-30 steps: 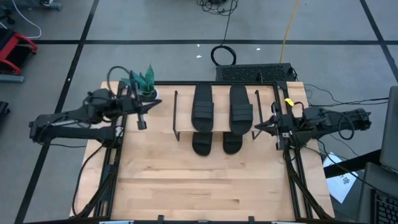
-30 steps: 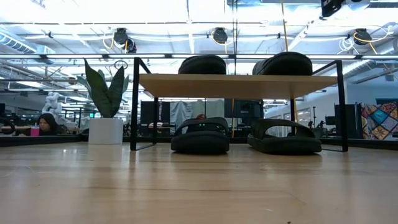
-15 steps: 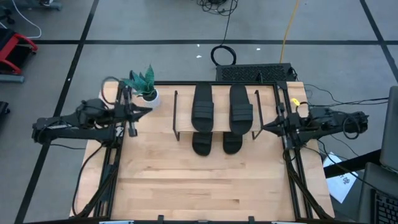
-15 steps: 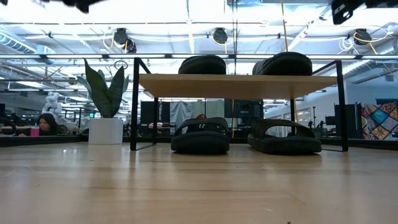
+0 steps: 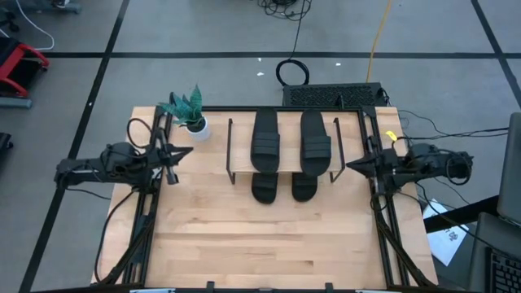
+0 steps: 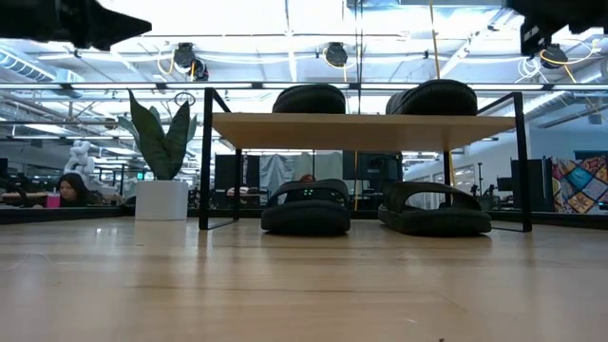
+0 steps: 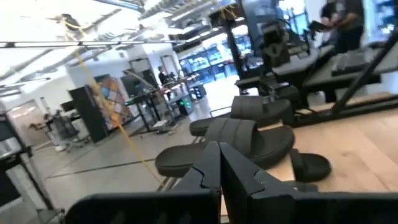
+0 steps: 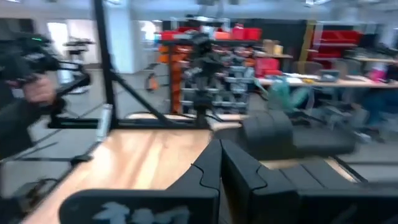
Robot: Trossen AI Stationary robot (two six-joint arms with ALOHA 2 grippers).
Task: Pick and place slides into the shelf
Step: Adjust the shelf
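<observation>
The shelf [image 6: 361,129], a light-wood board on black wire legs, stands at the table's far middle. Two black slides [image 5: 265,138] [image 5: 316,138] lie on its board. Two more [image 6: 306,207] [image 6: 435,210] rest with their soles on the tabletop under it, and their near ends [image 5: 265,190] stick out in the high view. My left gripper [image 5: 186,151] is shut and holds nothing; it hovers left of the shelf, pointing at it. My right gripper [image 5: 352,165] is also shut with nothing held and hovers right of the shelf. Each wrist view looks past shut fingertips [image 7: 219,147] [image 8: 219,143] toward the slides.
A potted plant [image 5: 191,110] in a white pot stands at the table's far left corner, just beyond my left gripper. Bare wooden tabletop [image 5: 244,236] stretches from the shelf to the near edge. Black rails run along both side edges. A person sits in the room behind [image 6: 71,187].
Both arms have drawn back and sunk. My left gripper has gone toward the table's left edge and a little nearer, away from the plant; my right gripper has gone toward the right edge. Both have stayed shut. The slides and the shelf have not moved.
</observation>
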